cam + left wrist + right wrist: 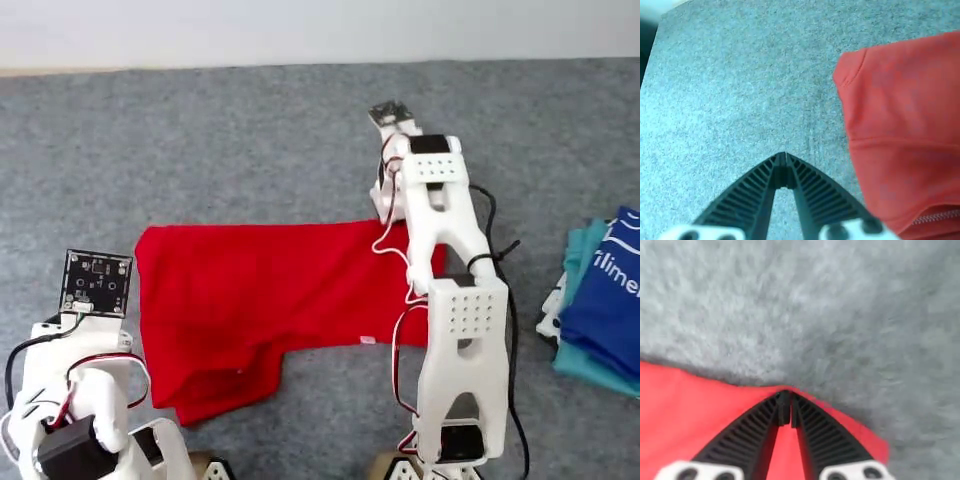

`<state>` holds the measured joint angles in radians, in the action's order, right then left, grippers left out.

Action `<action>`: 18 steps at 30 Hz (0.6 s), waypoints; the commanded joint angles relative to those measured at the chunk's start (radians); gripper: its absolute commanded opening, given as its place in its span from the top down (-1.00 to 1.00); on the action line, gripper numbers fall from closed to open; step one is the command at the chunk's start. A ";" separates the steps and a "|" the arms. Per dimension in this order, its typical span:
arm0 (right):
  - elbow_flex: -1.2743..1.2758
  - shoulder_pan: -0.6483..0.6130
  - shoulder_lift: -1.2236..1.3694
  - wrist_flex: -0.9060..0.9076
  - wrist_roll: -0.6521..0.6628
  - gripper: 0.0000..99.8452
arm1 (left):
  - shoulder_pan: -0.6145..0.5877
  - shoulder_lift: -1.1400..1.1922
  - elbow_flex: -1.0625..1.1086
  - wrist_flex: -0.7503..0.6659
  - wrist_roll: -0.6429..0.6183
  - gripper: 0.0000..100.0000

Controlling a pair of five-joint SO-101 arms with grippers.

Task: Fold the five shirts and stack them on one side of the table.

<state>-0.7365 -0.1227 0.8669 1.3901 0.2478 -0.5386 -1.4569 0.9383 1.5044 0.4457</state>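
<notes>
A red shirt (pixel 260 290) lies spread across the grey table (pixel 250 140), with one part folded under at the near left. My right arm reaches over its far right corner. There my right gripper (pixel 787 395) is shut with its tips pinched on the shirt's (pixel 700 410) far edge, where the cloth rises slightly to meet them. My left gripper (pixel 785 157) is shut and holds nothing, over bare table just beside the shirt's (pixel 905 125) left corner. The left arm (pixel 90 400) stands at the near left.
A stack of folded shirts (pixel 605 300), blue on teal, lies at the right edge of the table. Bare grey table stretches along the back and the far left. Loose cables hang along the right arm (pixel 450 290).
</notes>
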 commanded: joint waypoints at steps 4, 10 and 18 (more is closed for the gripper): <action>-0.325 0.016 -0.015 0.232 0.014 0.97 | -0.005 -0.006 -0.005 -0.020 -0.003 0.99; -0.394 0.062 -0.013 0.407 0.015 0.97 | -0.005 -0.006 -0.004 -0.020 -0.002 0.99; -0.259 0.159 0.005 0.403 0.015 0.97 | -0.005 -0.006 -0.004 -0.020 -0.002 0.99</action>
<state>-1.0035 0.0184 0.8746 1.7507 0.2524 -0.5386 -1.4569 0.9383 1.5044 0.4457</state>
